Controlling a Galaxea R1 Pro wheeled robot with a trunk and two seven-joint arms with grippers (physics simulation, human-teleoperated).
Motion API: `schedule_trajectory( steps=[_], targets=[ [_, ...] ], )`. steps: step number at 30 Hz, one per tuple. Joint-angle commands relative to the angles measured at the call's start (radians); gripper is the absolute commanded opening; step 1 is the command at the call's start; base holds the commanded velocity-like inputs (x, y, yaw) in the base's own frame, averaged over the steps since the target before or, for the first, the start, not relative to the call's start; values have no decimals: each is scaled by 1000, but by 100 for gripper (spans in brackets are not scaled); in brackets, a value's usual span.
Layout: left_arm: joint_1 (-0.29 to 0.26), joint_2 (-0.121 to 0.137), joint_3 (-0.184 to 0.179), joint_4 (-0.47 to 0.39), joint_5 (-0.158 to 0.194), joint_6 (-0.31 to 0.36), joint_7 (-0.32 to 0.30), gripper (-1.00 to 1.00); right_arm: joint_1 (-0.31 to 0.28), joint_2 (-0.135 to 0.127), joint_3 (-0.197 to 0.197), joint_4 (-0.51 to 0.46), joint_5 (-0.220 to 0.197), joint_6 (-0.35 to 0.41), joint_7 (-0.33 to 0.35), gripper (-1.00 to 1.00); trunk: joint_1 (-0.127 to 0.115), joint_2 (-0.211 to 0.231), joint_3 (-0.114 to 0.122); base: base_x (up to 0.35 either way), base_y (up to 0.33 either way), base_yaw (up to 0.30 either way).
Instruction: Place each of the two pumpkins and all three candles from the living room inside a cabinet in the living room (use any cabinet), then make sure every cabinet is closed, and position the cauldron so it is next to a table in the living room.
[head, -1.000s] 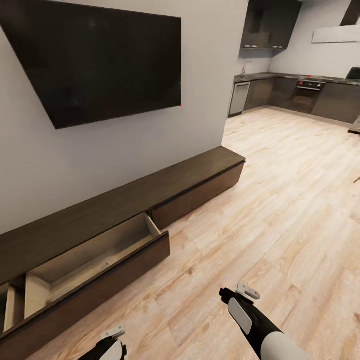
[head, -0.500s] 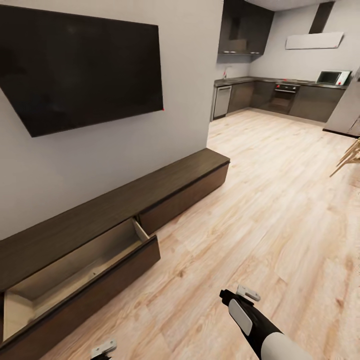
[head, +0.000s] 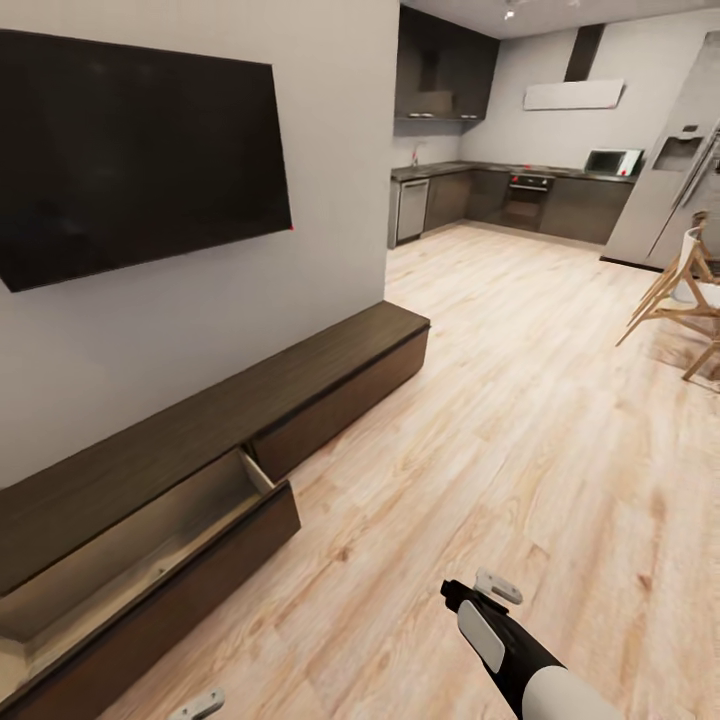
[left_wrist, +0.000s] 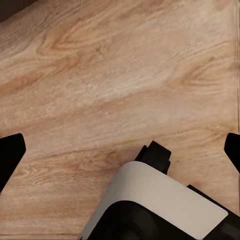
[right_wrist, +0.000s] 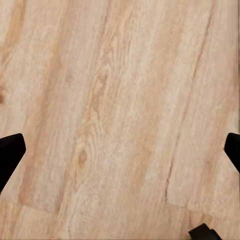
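The cabinet, a long low dark-brown unit, runs along the wall under the TV at the left of the head view. One drawer is pulled out, and the part of its pale inside that shows holds nothing. My right gripper hangs low over the wood floor, well to the right of the drawer. Its wrist view has both fingertips wide apart, so it is open over bare planks. My left gripper is open too, above floor and a white-and-black robot part. The pumpkins, candles, cauldron and table are out of view.
A large black TV hangs on the wall above the cabinet. Beyond the wall's end lies a kitchen with dark units and a fridge. Wooden chairs stand at the right. Wood floor stretches between.
The camera has swung right: cabinet and TV slid left in the picture, and the fridge and chairs came into sight. My left gripper sank to the picture's bottom edge.
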Motion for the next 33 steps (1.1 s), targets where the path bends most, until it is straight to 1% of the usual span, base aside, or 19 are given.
schedule_trajectory(
  steps=[1, 5, 7, 8, 9, 12, 14, 16, 19, 21, 23, 25, 28, 33],
  targets=[
    [0, -1, -9, -1, 7, -1, 5, 100, -1, -1, 8, -1, -5, 5, -8, 100, 0, 0, 1, 0, 0, -194],
    [0, -10, -17, -14, 1, 7, 2, 100, -1, -1, 8, -1, -5, 4, -8, 100, 0, 0, 6, 0, 0, -194],
    [-2, -12, -29, -41, 0, 15, 1, 100, -1, -2, 8, 0, -6, 4, -8, 100, 0, 0, 9, 0, 0, -194],
    [-3, -9, -34, -76, -1, 31, 2, 100, -1, -2, 7, 0, -6, 4, -8, 100, 0, 0, 10, 0, 0, -194],
    [-4, -5, -38, -136, -2, 71, 2, 100, -1, -2, 7, 5, -6, 3, -8, 100, 0, 0, 11, 0, 0, -193],
    [-7, -3, -42, -275, -12, 192, 6, 100, -1, -2, 6, 25, -6, 2, -7, 100, 0, 0, 15, 0, 0, -193],
    [-10, -7, -42, -340, -30, 227, 6, 100, -1, -3, 5, 31, -5, 2, -8, 100, 0, 0, 18, 0, 0, -193],
    [-15, -9, -42, -370, -53, 238, 6, 100, -1, -7, 5, 32, -5, 2, -8, 100, 0, 0, 20, 0, 0, -193],
    [-17, -5, -42, -373, -65, 229, 5, 100, -1, -19, 5, 37, -4, 1, -8, 100, 0, 0, 24, 0, 0, -193],
    [-17, -4, -43, -369, -67, 208, 5, 100, -1, -24, 5, 40, -4, 0, -8, 100, 0, 0, 27, 0, 0, -193],
    [-17, -4, -45, -361, -66, 175, 5, 100, -1, -26, 6, 41, -4, -6, -9, 100, 0, 0, 30, 0, 0, -193],
    [-17, -4, -46, -351, -64, 144, 5, 100, -1, -26, 6, 45, -4, -34, -9, 100, 0, 0, 32, 0, 0, -192],
    [-17, -4, -46, -335, -65, 124, 5, 100, -1, -25, 6, 68, -4, -63, -9, 100, 0, 0, 36, 0, 0, -192],
    [-15, -3, -45, -326, -67, 114, 5, 100, -1, -24, 6, 104, -3, -93, -9, 100, 0, 0, 43, 0, 0, -189]
  ],
)
